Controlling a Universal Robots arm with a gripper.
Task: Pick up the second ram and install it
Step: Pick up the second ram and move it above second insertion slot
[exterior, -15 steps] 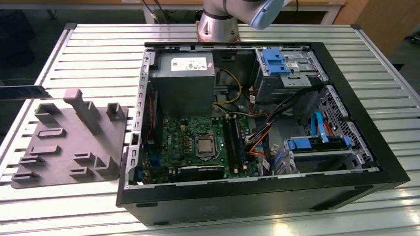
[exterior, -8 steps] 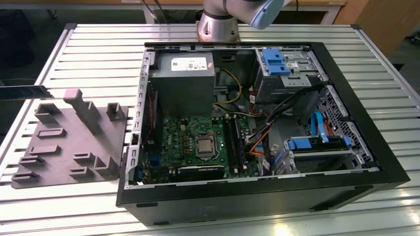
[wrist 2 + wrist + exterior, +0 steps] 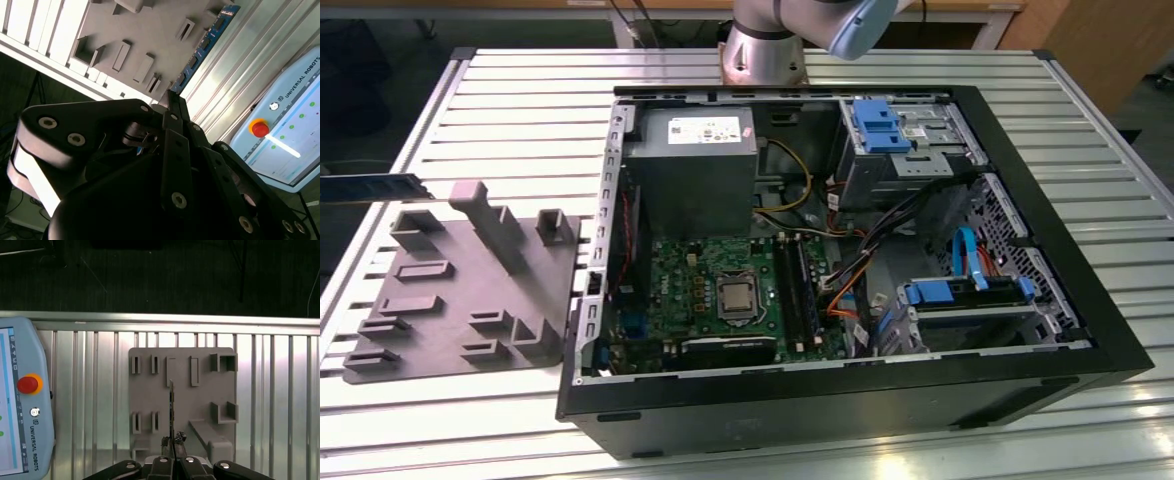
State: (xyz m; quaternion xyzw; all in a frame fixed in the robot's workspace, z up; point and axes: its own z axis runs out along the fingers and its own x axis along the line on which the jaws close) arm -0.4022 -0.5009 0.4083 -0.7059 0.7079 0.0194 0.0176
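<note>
While the slatted surface (image 3: 507,110) carried the open computer case (image 3: 1067,330) and the grey slotted fixture (image 3: 454,300), the teach pendant (image 3: 20,400) lay beside that fixture. The second ram (image 3: 171,405) was held edge-on by the pincer (image 3: 172,440), which pinched one end. It hung near the fixture, well apart from the case.

A robotics lab or test workshop is indicated. A slatted aluminium bench (image 3: 520,100) is seen, with the base of a robot arm (image 3: 763,55) set at its far edge. An open desktop computer case (image 3: 854,410) and a grey slotted fixture plate (image 3: 454,300) are laid out on it. A teach pendant (image 3: 35,440) with a red stop button (image 3: 27,385) is placed on the slats.
</note>
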